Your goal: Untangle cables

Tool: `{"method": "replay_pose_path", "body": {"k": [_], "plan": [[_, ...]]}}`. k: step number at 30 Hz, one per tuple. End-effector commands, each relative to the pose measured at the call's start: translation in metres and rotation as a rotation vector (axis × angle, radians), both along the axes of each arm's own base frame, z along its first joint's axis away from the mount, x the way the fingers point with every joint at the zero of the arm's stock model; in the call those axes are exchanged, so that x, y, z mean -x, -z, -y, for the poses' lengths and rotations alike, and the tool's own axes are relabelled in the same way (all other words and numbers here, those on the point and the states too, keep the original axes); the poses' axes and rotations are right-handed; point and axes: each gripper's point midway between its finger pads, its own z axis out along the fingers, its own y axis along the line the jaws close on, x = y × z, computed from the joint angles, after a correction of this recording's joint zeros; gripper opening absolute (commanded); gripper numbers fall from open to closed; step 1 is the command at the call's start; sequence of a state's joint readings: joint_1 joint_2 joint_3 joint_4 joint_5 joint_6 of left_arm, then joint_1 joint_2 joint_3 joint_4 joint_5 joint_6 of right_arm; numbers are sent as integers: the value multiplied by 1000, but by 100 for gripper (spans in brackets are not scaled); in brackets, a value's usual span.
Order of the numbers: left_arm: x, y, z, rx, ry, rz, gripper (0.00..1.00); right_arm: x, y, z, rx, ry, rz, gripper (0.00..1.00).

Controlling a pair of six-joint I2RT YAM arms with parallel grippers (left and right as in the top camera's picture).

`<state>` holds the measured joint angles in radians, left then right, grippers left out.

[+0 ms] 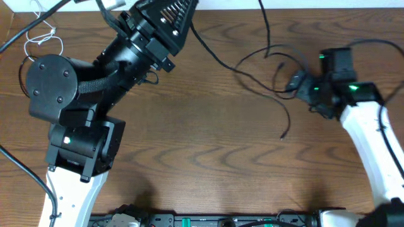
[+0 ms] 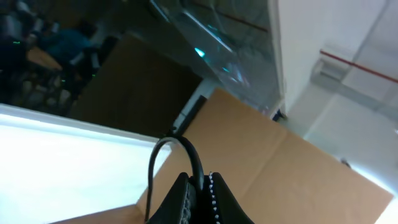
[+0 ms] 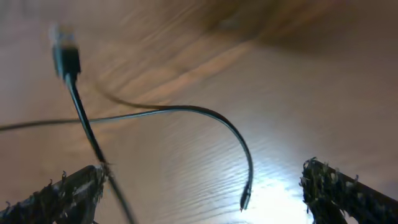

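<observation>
The black cables (image 1: pixel 271 66) lie in a loose tangle on the wooden table at the right, with one free end (image 1: pixel 282 135) trailing toward the middle. One black cable (image 1: pixel 211 53) runs up and left from the tangle to my raised left gripper (image 1: pixel 169 16). In the left wrist view that gripper (image 2: pixel 200 180) is shut on a loop of black cable (image 2: pixel 177 144). My right gripper (image 1: pixel 293 84) hovers at the tangle's right edge. In the right wrist view it (image 3: pixel 202 171) stands open over a curved cable (image 3: pixel 186 111) and a plug (image 3: pixel 65 56). A white cable (image 1: pixel 41 38) lies at the far left.
The left arm's big black body (image 1: pixel 69 88) covers the table's left side. The right arm's white link (image 1: pixel 372 145) runs down the right edge. The left wrist view looks up at cardboard boxes (image 2: pixel 292 168) and the room, not the table.
</observation>
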<state>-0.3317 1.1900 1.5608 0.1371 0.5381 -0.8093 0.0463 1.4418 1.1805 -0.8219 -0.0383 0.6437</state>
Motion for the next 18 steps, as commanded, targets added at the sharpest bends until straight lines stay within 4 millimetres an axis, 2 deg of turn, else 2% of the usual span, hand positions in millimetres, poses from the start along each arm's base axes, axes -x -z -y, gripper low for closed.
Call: {"method": "replay_pose_path", "body": {"k": [1,2,5,7,9,10,11,13,15,18], "plan": [[5,-20,-20,71,-73,16,7,3,-16,12,-43,45,41,99],[3,-19,-21,72,-83,6,7,2,-22,2,-68,-50,66,99],[-10,-4,-25,49,-140,-54,7,8,-52,-54,-191,-521,227,99],[-17,6,-27,26,-173,-86,7,19,-65,-76,-256,-692,296,99],[-21,11,-27,20,-180,-108,7,19,-65,-72,-256,-642,277,99],[-22,12,-27,19,-180,-110,7,18,-61,-65,-249,-559,240,99],[-24,13,-26,17,-180,-112,7,19,-55,-48,-250,-366,165,99],[-25,15,-26,14,-181,-120,7,23,-56,-36,-257,-225,135,99],[-26,18,-26,6,-182,-129,7,22,-71,-36,-240,-261,203,99],[-26,21,-25,-8,-186,-135,7,26,-105,-53,-199,-480,373,99]]}}
